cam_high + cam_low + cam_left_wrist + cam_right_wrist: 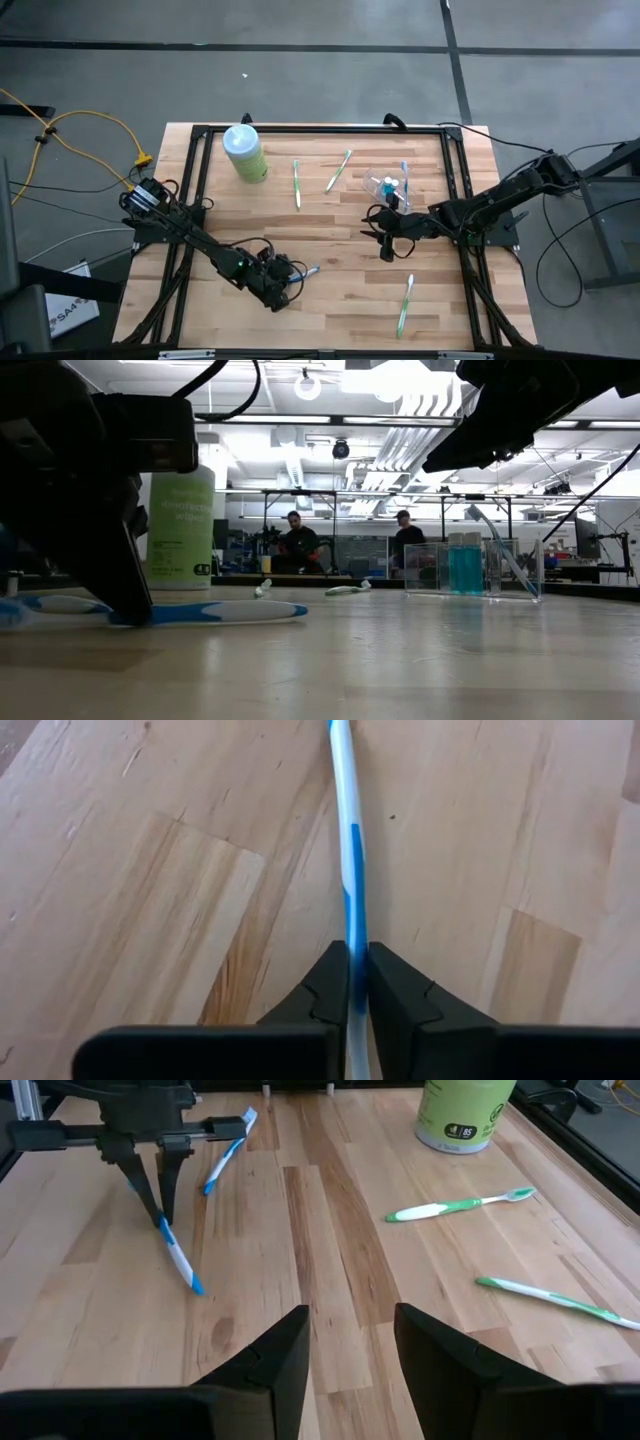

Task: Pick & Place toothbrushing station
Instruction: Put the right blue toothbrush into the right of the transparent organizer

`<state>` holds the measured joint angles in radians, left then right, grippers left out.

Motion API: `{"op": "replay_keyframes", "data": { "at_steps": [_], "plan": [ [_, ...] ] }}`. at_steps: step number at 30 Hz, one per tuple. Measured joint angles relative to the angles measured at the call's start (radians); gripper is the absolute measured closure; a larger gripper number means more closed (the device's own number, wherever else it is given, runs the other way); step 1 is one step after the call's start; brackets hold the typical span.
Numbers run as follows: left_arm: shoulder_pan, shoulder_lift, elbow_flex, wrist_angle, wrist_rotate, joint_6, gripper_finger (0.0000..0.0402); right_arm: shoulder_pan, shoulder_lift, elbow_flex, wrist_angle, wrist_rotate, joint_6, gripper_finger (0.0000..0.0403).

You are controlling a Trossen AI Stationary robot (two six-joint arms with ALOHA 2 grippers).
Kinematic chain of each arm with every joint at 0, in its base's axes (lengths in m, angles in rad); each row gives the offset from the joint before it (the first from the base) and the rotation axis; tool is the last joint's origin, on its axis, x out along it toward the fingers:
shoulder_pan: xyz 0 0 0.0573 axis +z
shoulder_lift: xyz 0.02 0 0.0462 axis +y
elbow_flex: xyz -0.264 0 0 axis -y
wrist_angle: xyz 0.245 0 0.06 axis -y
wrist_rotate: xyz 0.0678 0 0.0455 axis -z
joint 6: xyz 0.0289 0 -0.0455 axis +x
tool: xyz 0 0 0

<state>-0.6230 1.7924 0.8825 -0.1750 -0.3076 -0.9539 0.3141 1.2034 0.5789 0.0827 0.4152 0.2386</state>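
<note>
A blue-and-white toothbrush (350, 850) is seen pinched between the closed fingers of the left gripper (358, 985) while it lies flat on the wooden table (330, 230), near the front edge and left of centre. A second blue-and-white toothbrush (228, 1150) lies just beyond it in the right wrist view. The toothbrushing station (387, 187), a small clear plastic holder, stands toward the far right of the table, well apart from that grip; a blue toothbrush (405, 176) is propped in it, and blue contents are visible through its walls in the low view, though what they are cannot be told. The right gripper (385, 237) is held just in front of the holder with its fingers spread and nothing between them. The holder is judged to be light, stiff and smooth-walled, easily tipped or slid, and best taken by one thin wall near the rim. A pale-green bottle (244, 153) with a white cap stands at the far left, and three green toothbrushes are scattered about: two (297, 184) (339, 170) between bottle and holder, and one (405, 304) near the front right.
</note>
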Motion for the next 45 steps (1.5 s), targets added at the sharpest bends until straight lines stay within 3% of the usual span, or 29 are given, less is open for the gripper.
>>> {"op": "replay_keyframes", "data": {
  "at_steps": [15, 28, 45],
  "plan": [
    [0.018, -0.05, -0.001, 0.027, 0.002, 0.112, 0.0398, 0.0, 0.0, 0.0, 0.004, -0.164, -0.006, 0.0263],
    [0.047, -0.052, 0.051, 0.016, 0.045, 0.251, 0.0399, 0.0, 0.0, 0.0, 0.035, -0.164, -0.007, 0.0263],
    [0.047, -0.035, 0.055, 0.02, 0.079, 0.235, 0.04, 0.0, 0.0, 0.0, 0.035, -0.164, -0.004, 0.0263]
  ]
}}
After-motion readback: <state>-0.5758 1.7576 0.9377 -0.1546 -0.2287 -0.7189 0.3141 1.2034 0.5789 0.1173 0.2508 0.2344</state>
